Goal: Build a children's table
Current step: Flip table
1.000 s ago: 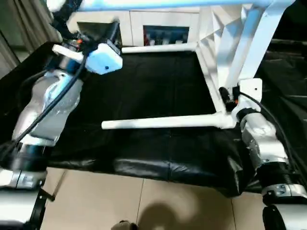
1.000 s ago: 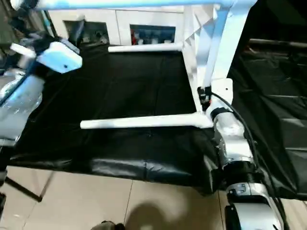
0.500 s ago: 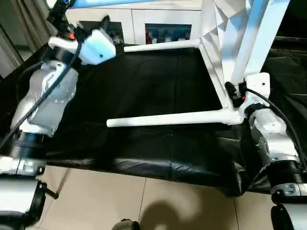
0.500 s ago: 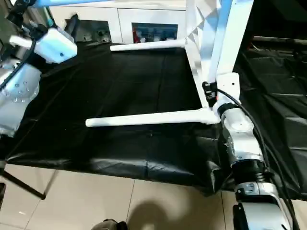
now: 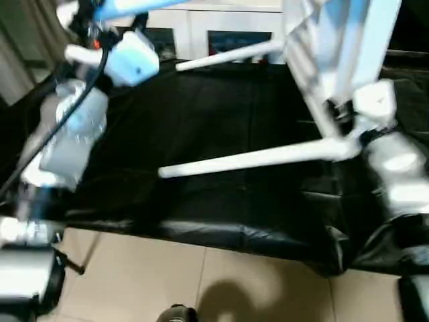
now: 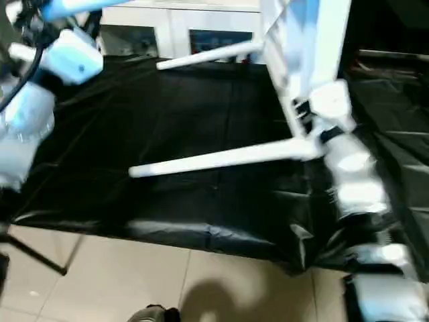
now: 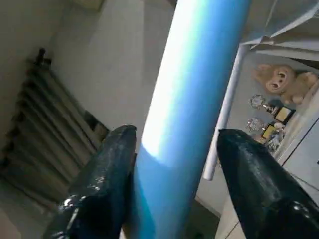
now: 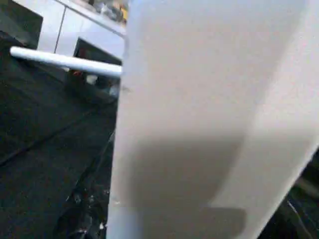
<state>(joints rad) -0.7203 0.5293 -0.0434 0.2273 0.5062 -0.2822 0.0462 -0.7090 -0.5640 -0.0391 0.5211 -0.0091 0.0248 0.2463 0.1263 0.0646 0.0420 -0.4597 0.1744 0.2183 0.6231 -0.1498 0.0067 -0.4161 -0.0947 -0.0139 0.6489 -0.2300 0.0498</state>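
White table legs (image 5: 248, 159) tilt as the left claw (image 7: 172, 149) narrows around a raised leg (image 7: 192, 99); right claw's grip cannot be told.

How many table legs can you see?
4. One leg sticks out low over the black cover, nearest the camera. One sticks out further back, by the cabinet. One is up high, between the left hand's fingers. A fourth is behind that one.
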